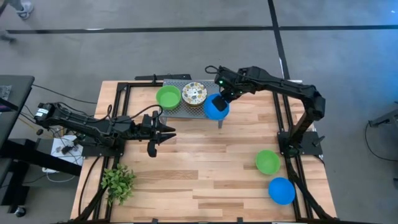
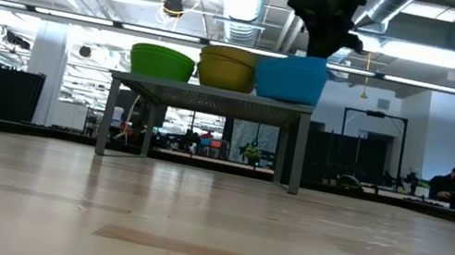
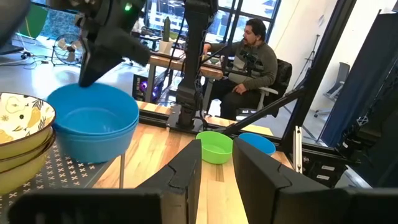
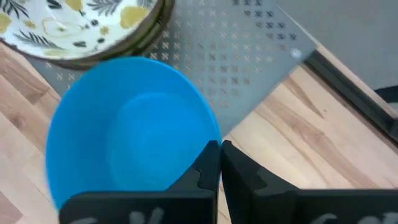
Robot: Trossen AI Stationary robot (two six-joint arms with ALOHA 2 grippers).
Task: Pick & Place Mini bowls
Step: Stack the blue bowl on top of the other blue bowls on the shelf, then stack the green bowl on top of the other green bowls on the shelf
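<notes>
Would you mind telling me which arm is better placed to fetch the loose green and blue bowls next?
The right arm, probably. The green bowl and blue bowl lie beside its base, and its tool is pinching the blue bowl on the rack. The left tool hangs farther off.

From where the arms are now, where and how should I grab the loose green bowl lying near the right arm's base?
Take the green bowl by its rim, coming straight down from above with one finger inside and one outside the wall. It sits upright and open, apart from the blue bowl beside it; the side facing away from that bowl looks freest. The right gripper is probably better placed than the left gripper.
</notes>
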